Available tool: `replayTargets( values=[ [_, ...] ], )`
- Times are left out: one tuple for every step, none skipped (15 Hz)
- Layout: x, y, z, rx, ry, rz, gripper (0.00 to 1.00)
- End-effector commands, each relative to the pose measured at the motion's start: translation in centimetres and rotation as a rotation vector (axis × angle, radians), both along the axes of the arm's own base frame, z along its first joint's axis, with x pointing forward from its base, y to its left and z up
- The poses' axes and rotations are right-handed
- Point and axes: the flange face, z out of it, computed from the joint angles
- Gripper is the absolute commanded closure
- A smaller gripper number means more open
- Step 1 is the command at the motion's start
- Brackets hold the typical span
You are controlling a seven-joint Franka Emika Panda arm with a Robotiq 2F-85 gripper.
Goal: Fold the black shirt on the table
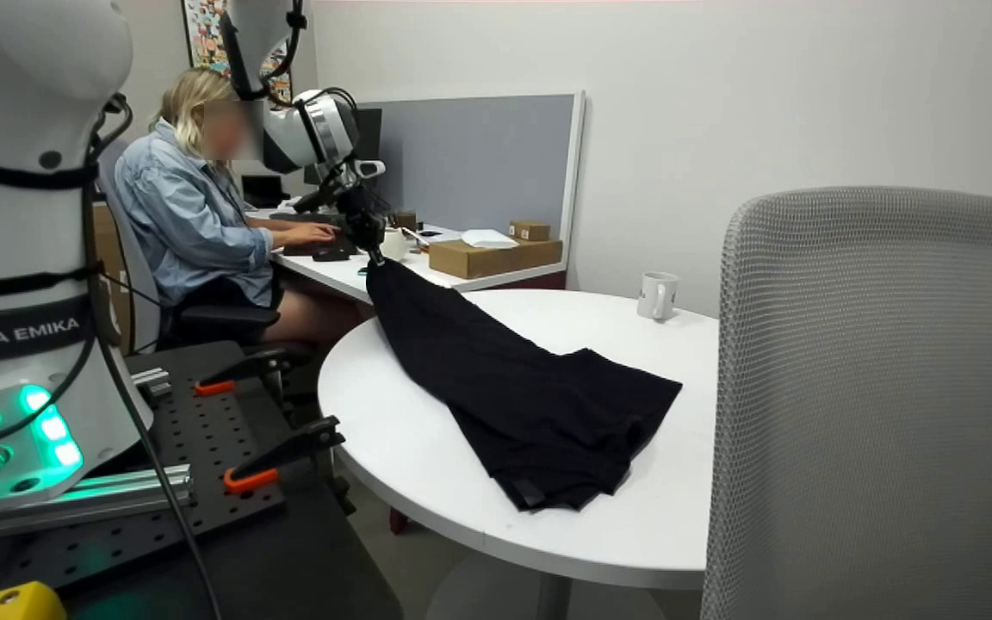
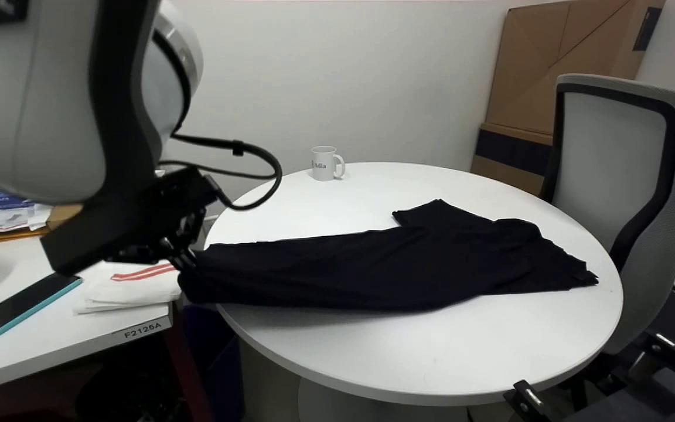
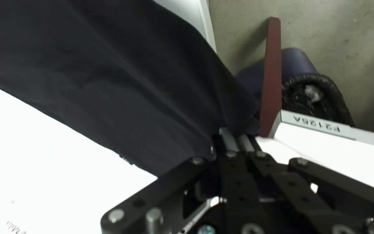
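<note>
The black shirt (image 1: 513, 370) lies across the round white table (image 1: 388, 413), bunched into a long shape, in both exterior views (image 2: 384, 269). One end hangs from my gripper (image 1: 377, 258), raised off the tabletop beyond the table's edge beside the desk. The far end lies flat with uneven, overlapping layers. In an exterior view my gripper (image 2: 184, 262) pinches the shirt's end just past the rim of the table (image 2: 431, 357). In the wrist view the fingertips of the gripper (image 3: 235, 139) are nearly together, with the shirt (image 3: 109, 74) running from them to the upper left. The pinched fabric is partly hidden.
A white mug (image 1: 658, 297) stands on the table's wall side (image 2: 324, 163). A grey chair (image 1: 875, 387) stands close to the table. An office desk (image 2: 74, 346) with a phone (image 2: 18, 308) and cloth adjoins it. A person (image 1: 195, 198) sits there beside the arm.
</note>
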Motion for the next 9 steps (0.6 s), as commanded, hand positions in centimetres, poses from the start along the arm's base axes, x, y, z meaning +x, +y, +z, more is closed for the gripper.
replayTargets(
  values=[
    [-0.4, -4.0, 7.6, 0.107, -0.047, -0.010, 0.99],
    [-0.1, -5.2, 9.5, 0.131, -0.063, -0.033, 0.99],
    [0.4, -6.9, 11.2, 0.159, -0.077, -0.069, 0.99],
    [0.8, -8.7, 12.8, 0.180, -0.089, -0.105, 0.99],
    [1.3, -10.8, 14.0, 0.205, -0.100, -0.153, 0.99],
    [1.7, -13.1, 15.0, 0.223, -0.106, -0.203, 0.99],
    [2.1, -15.5, 15.8, 0.239, -0.108, -0.260, 0.99],
    [2.4, -18.0, 16.5, 0.252, -0.112, -0.316, 0.99],
    [2.8, -20.6, 17.1, 0.261, -0.114, -0.376, 0.99]
  ],
)
